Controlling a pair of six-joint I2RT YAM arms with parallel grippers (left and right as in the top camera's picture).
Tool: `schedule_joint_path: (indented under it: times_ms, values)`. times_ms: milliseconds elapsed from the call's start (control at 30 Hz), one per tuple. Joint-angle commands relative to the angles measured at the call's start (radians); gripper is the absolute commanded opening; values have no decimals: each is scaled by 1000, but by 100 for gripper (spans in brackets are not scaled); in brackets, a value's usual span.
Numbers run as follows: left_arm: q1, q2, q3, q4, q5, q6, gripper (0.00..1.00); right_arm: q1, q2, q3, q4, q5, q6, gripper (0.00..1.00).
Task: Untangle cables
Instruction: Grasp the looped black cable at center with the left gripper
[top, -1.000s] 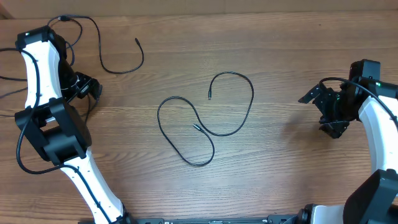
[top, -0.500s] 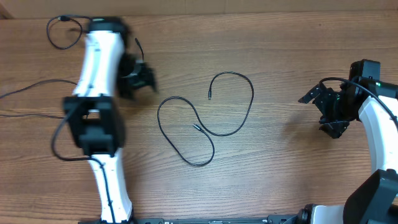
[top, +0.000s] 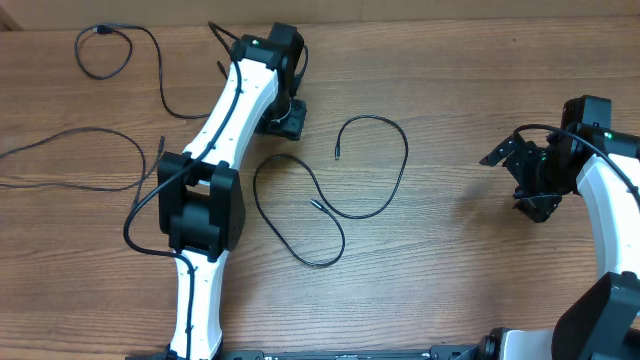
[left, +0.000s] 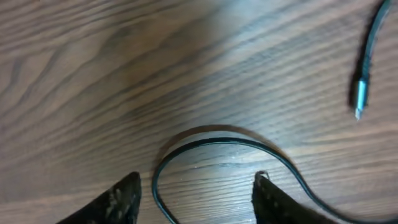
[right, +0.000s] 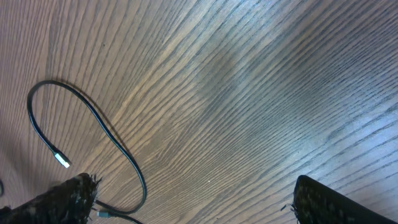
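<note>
A thin black cable (top: 404, 160) lies in an S-shaped curve at the table's middle, with one end (top: 337, 155) near the centre and the other (top: 313, 203) inside a bend. A second black cable (top: 166, 92) lies at the far left, partly hidden under my left arm. My left gripper (top: 284, 124) is open just above the middle cable's left bend (top: 262, 167). In the left wrist view the jaws (left: 196, 194) straddle that bend (left: 205, 142), with a plug end (left: 360, 98) at the upper right. My right gripper (top: 512, 184) is open and empty at the right, and its wrist view (right: 193, 200) shows a cable bend (right: 102, 127).
Another dark cable trails across the left side of the wooden table (top: 470, 90). The second cable's small loop (top: 100, 50) lies at the far left corner.
My left arm has swung from the far left edge rightward to the top middle, above the middle cable's left bend. The right arm and the cables have not moved.
</note>
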Motion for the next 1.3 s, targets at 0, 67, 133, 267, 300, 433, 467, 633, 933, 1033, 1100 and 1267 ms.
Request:
schedule_joint_path:
  times_ms: [0, 67, 133, 267, 300, 433, 467, 633, 933, 1033, 1100, 1267]
  values:
    - [-8, -44, -18, 6, 100, 218, 70, 1, 5, 15, 1, -5, -7, 100]
    - [-8, -44, -32, 2, 182, 347, 93, 1, 5, 15, 1, -5, -7, 100]
    - [-8, -44, -52, -2, 248, 457, 100, 1, 5, 15, 1, -5, -7, 100]
    - [-8, -44, -121, 22, 276, 620, 95, 1, 5, 15, 1, -5, -7, 100]
    - [-8, -44, -143, 42, 276, 655, 93, 1, 5, 15, 1, -5, -7, 100]
    - [-6, -44, -206, 99, 276, 802, 84, 1, 5, 15, 1, -5, -7, 100]
    - [-6, -44, -218, 110, 276, 839, 83, 1, 5, 15, 1, -5, -7, 100]
    - [-6, -44, -294, 272, 255, 890, 78, 1, 5, 15, 1, -5, -7, 100]
    - [-8, -44, -356, 282, 237, 1006, 52, 1, 5, 15, 1, -5, -7, 100]
    - [-8, -44, -359, 255, 216, 1009, 55, 1, 5, 15, 1, -5, -7, 100]
    - [-8, -44, -359, 249, 177, 1009, 56, 1, 5, 15, 1, -5, -7, 100]
    - [-8, -44, -362, 266, 192, 1009, 53, 1, 5, 15, 1, -5, -7, 100]
